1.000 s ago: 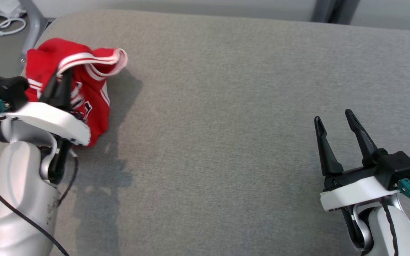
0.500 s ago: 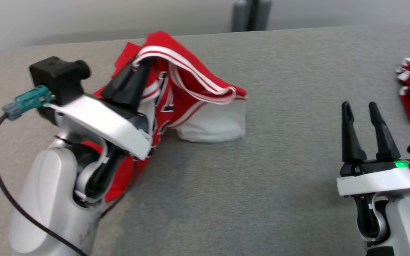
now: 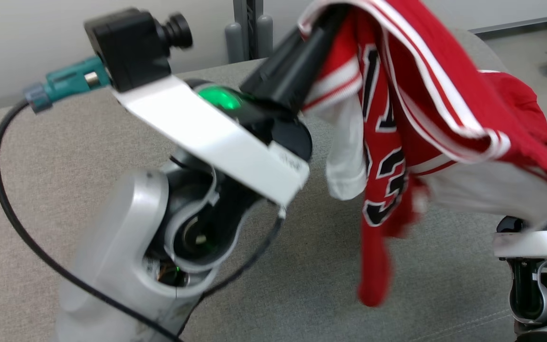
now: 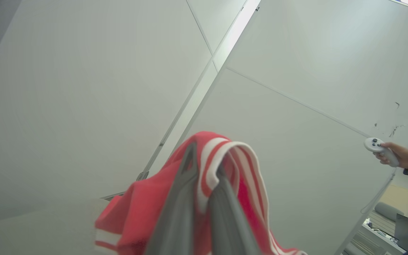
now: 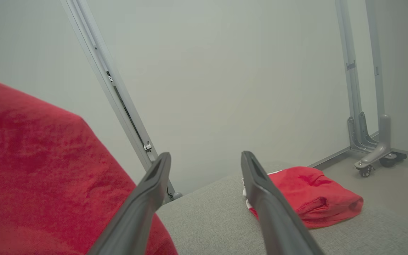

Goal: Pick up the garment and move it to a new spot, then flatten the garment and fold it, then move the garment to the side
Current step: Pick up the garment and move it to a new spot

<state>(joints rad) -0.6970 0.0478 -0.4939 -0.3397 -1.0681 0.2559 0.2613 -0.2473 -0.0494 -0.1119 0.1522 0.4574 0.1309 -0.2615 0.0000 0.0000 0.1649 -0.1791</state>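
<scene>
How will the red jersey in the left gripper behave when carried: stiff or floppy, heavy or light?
Probably floppy: the red jersey hangs in loose folds from the left gripper. Likely light, since a pinch on its striped edge carries it.

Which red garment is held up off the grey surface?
The numbered, white-striped jersey: it hangs from the shut left gripper, above the grey surface. The other red garment lies folded on it.

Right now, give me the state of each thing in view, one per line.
left pincer, shut on the jersey's striped edge
jersey, hanging bunched in the air
right pincer, open, empty
second red garment, lying folded on the grey surface
person's hand, holding a white controller
</scene>
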